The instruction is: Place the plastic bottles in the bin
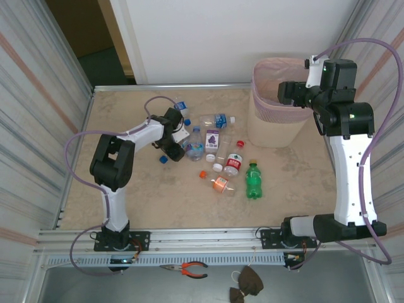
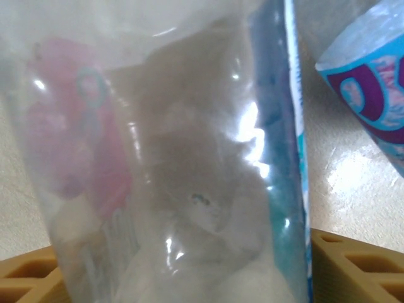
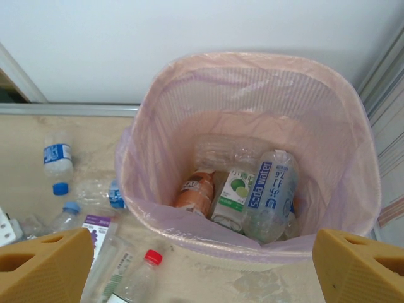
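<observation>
The left gripper (image 1: pixel 173 137) straddles a clear bottle (image 2: pixel 177 158) that sits between its fingers (image 2: pixel 356 268). Whether the jaws press on it cannot be told. More plastic bottles (image 1: pixel 221 154) lie on the table (image 1: pixel 126 113), just to this gripper's right.

The right gripper (image 3: pixel 202 252) is spread wide and empty. It hovers over the bin (image 3: pixel 252 95), which is directly below it and contains binned bottles (image 3: pixel 268 189).

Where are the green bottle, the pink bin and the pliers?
Green bottle (image 1: pixel 253 182): top view, on its body.
Bin (image 1: pixel 268 129): top view, on its outer wall.
Pliers (image 1: pixel 191 270): top view, on the red handles.
</observation>
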